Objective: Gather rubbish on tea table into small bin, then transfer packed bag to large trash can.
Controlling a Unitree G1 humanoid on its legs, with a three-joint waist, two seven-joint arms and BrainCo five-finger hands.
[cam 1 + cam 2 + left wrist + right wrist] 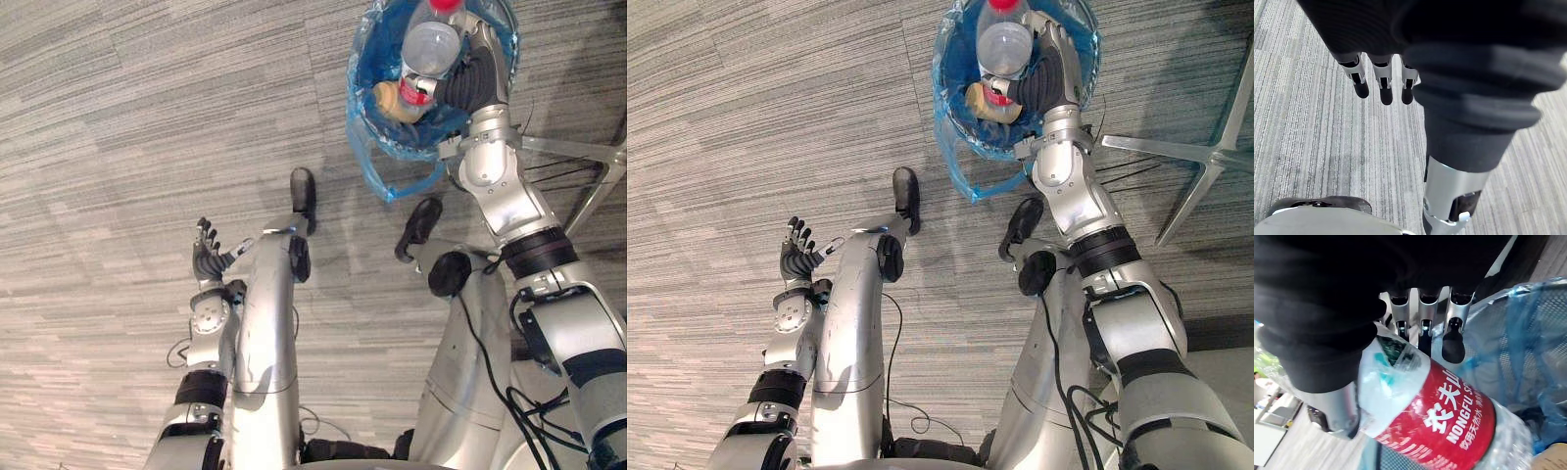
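Right robot hand [468,76] has its thumb and fingers closed round a clear plastic bottle [429,47] with a red label. It holds the bottle over the mouth of the small bin [359,103] at the far right, presumably so it drops straight in. A blue bag [392,188] lines the bin, and a brown scrap [389,98] lies inside. Left robot hand [208,257] hangs idle over the carpet [118,117], fingers loosely spread and holding nothing.

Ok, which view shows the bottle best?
Right eye view: most of the bottle, red cap to label, held by the right hand over the bin. Left eye view matches; right wrist view has its label up close.
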